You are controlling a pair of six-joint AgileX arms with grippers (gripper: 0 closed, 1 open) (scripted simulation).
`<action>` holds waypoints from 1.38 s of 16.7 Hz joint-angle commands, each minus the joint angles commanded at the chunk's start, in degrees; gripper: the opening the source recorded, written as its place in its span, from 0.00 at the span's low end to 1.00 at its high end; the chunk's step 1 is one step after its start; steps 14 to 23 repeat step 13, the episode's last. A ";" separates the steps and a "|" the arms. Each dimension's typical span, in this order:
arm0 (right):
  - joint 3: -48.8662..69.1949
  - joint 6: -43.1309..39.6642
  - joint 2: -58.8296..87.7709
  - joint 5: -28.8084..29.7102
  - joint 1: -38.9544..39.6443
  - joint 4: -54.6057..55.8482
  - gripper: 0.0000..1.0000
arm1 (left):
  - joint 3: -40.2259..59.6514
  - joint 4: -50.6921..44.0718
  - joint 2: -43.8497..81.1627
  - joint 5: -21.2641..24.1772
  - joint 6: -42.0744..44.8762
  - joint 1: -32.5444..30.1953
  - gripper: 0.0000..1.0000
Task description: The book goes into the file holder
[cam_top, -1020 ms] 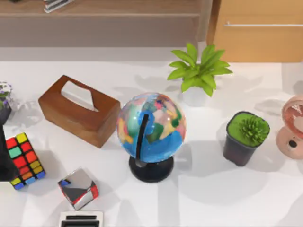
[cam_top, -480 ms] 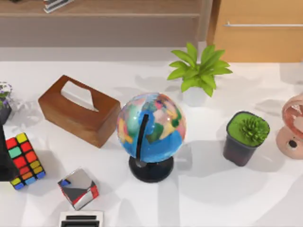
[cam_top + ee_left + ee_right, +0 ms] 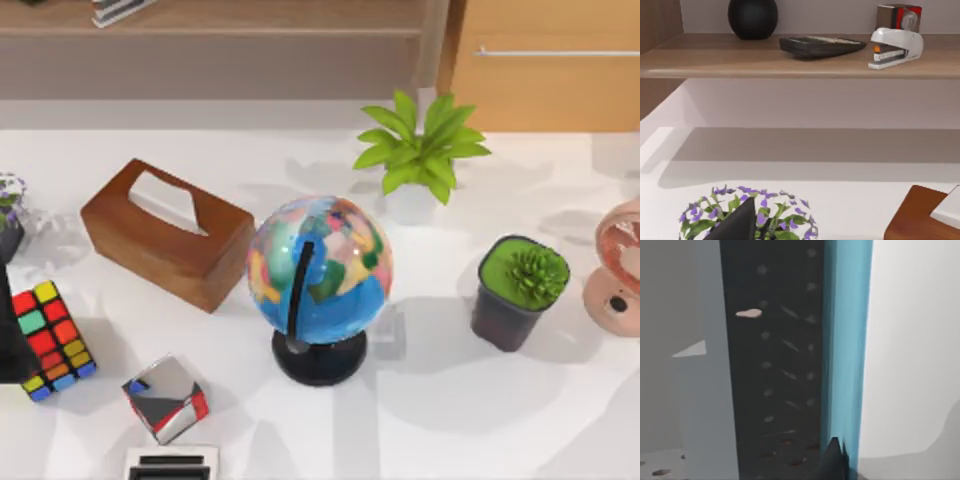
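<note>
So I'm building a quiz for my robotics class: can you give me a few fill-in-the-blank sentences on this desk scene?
1. The globe stands on a round ____ base.
2. The wooden tissue box lies to the globe's ____ in the top view.
3. On the shelf, the white stapler sits beside a dark ____.
4. The book has a ____ cover.

Missing words: black; left; calculator; teal-blue

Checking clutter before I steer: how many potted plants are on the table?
3: leafy plant behind the globe, spiky plant to its right, purple-flowered plant at the left edge. Others may sit beyond view.
</note>
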 joint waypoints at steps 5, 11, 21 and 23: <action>0.00 0.00 0.00 0.00 0.00 0.00 0.83 | 0.00 0.00 0.00 0.00 0.00 0.00 1.00; 0.00 0.00 0.00 0.00 0.00 0.00 1.00 | 0.00 0.00 0.00 0.00 0.00 0.00 1.00; 0.00 0.00 0.00 0.00 0.00 0.00 1.00 | 0.00 0.00 0.00 0.00 0.00 0.00 1.00; 0.00 0.00 0.00 0.00 0.00 0.00 1.00 | 0.00 0.00 0.00 0.00 0.00 0.00 1.00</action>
